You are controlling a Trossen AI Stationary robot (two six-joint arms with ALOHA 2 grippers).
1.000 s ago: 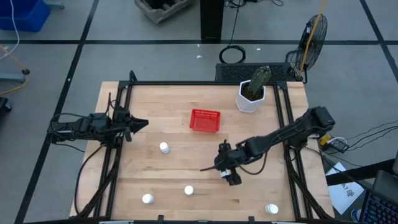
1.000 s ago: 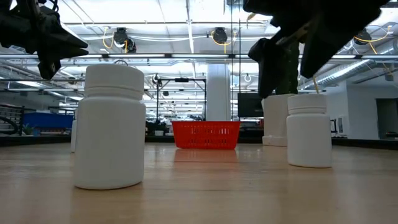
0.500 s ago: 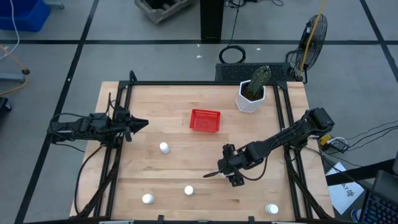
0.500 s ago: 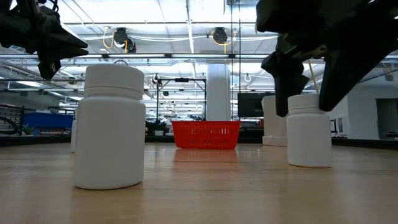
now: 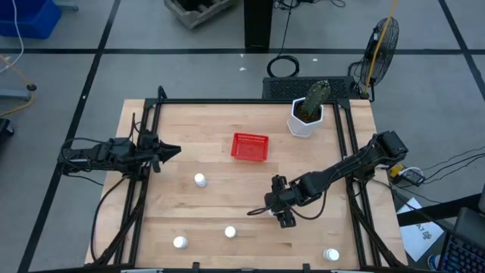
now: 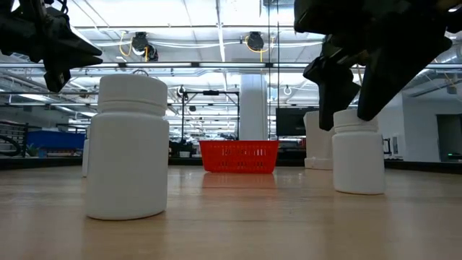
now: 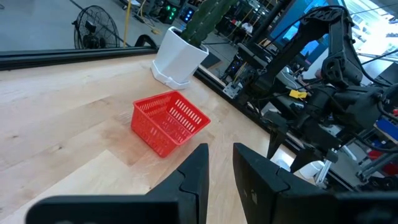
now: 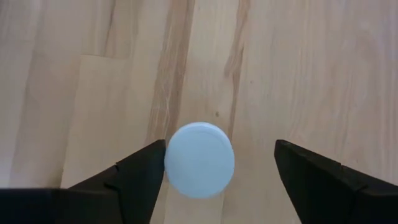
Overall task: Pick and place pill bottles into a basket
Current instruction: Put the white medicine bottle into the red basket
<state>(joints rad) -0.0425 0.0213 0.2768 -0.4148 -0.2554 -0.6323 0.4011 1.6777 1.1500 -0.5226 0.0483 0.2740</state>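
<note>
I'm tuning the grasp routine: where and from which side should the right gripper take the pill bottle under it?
Grip the pill bottle across its round sides just below the cap, coming straight down from above. It stands upright on the table, cap facing the wrist camera. The right gripper is open above it, but the bottle sits close to one finger, so I would centre first, then close.

Bare table around bottle
</note>
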